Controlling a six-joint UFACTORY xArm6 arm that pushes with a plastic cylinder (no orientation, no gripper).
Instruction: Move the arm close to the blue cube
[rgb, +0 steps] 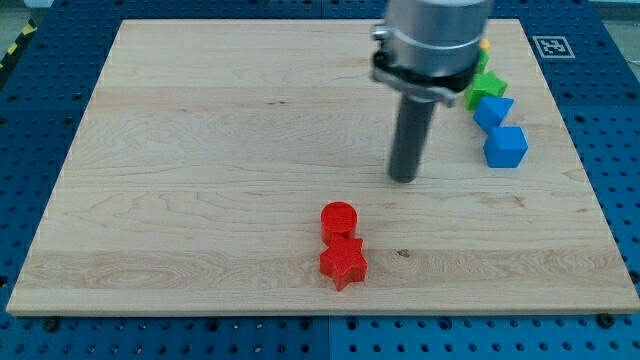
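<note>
The blue cube (506, 146) sits on the wooden board near the view's right edge. My tip (404, 178) is to its left, about a hundred pixels away and slightly lower in the view, not touching any block. A second blue block (492, 110), of angular shape, lies just above the cube and touches it.
A green block (484, 87) lies above the blue ones, partly hidden by the arm, with a sliver of a yellow block (485, 46) above it. A red cylinder (338, 218) and a red star (343, 263) sit together near the board's bottom centre. The board (200, 150) rests on a blue perforated table.
</note>
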